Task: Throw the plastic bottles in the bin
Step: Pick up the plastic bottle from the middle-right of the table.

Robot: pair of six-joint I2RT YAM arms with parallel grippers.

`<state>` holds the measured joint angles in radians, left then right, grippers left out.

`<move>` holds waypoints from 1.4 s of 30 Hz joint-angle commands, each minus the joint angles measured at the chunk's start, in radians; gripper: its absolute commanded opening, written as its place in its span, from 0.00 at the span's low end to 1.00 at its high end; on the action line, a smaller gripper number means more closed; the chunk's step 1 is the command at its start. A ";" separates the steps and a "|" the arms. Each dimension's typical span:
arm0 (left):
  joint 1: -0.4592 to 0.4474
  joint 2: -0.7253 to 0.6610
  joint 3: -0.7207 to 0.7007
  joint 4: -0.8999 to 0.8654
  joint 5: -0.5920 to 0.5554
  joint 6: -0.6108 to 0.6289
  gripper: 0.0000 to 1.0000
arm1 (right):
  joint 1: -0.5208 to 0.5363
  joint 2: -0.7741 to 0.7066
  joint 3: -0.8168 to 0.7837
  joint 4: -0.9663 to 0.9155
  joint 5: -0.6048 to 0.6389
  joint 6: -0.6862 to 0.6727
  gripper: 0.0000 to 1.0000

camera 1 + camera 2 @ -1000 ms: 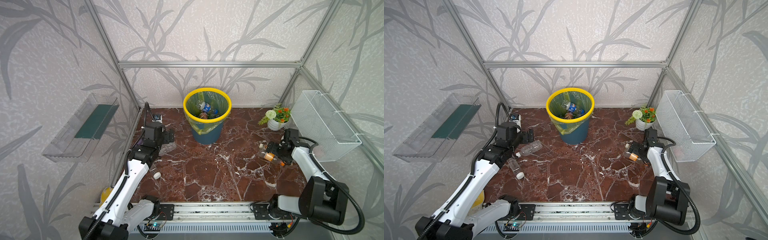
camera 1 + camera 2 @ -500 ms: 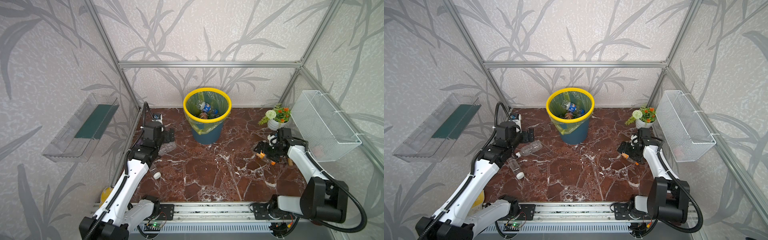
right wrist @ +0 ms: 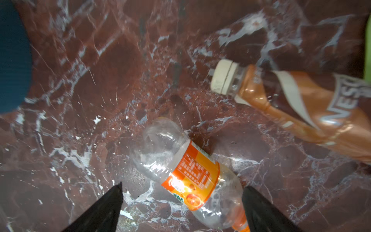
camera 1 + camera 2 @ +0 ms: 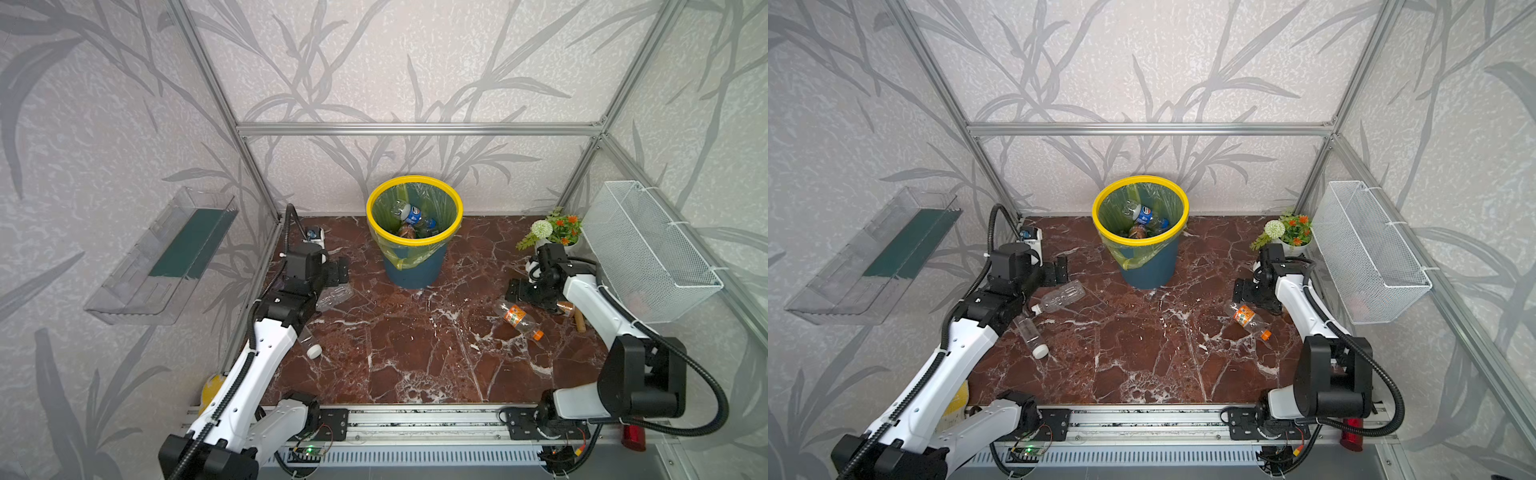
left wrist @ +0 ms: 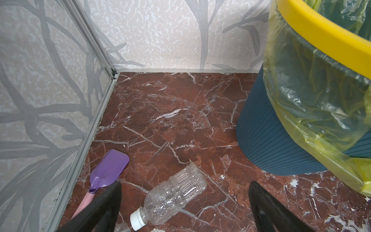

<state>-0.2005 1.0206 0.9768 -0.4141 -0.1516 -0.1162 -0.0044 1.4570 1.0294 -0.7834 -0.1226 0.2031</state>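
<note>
Bin [image 4: 411, 272]: upright at the back of the counter [image 4: 415, 353], near the rear wall, with a yellow rim and a yellow-green liner folded over the edge.
Bottles in bin [image 4: 413, 216]: several lying inside, one with a blue label uppermost.
Left pincer [image 5: 185, 185]: jaws wide apart and empty, low over the left side of the counter, beside the bin.
Ribbed clear bottle [image 4: 1061, 296]: lying on its side on the counter, white cap toward the left arm; seen between the two fingertips in the left wrist view and touched by neither.
Second clear bottle [image 4: 1030, 334]: lying on the counter near the ribbed one, closer to the front rail, partly under the left arm, white cap toward the front.
Right pincer [image 3: 183, 185]: jaws wide apart, gripping nothing, over the right side of the counter.
Orange-label bottle [image 4: 517, 316]: lying on its side on the counter, just in front of the right pincer and well apart from the bin, orange cap toward the front rail.
Brown bottle [image 3: 301, 108]: lying on the counter near the orange-label bottle, cream cap on, mostly hidden by the right arm in both top views.
Purple spatula [image 5: 109, 170]: flat on the counter along the left wall, beside the ribbed clear bottle.
Wire basket [image 4: 648, 249]: hung on the right wall.
</note>
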 commanded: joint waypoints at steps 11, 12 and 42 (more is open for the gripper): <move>0.012 -0.023 -0.001 0.005 0.021 0.003 0.97 | 0.097 0.089 -0.047 -0.016 0.042 -0.048 0.94; 0.012 -0.024 -0.001 0.005 0.018 0.004 0.97 | 0.118 0.103 -0.042 -0.016 0.055 -0.042 0.94; 0.012 -0.042 -0.017 -0.018 0.158 0.070 0.96 | 0.437 -0.522 -0.047 0.205 0.293 0.078 0.54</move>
<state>-0.1894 1.0046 0.9741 -0.4290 -0.0704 -0.0956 0.3988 1.0737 0.9646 -0.6788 0.0669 0.2733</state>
